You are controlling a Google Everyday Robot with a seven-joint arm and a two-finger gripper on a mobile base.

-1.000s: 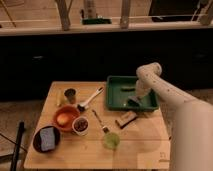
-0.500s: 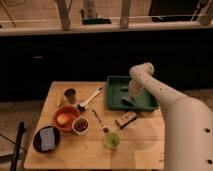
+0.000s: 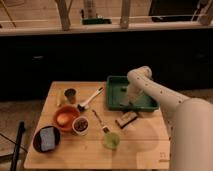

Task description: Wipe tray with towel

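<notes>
One dark green tray [image 3: 115,89] sits toward 2 o'clock on the wooden surface [image 3: 145,145]. The white arm [image 3: 160,95] reaches in from 4 o'clock, and its end effector [image 3: 125,101] is low over the tray's near middle. Whether it is clenched or released cannot be told. At 9 o'clock from the tray lies a white-handled brush [image 3: 90,98], and an orange bowl [image 3: 65,117] sits toward 8 o'clock.

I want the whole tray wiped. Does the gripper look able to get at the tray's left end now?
Likely yes: the gripper hangs low over the tray, and nothing visible lies in its left end.
</notes>
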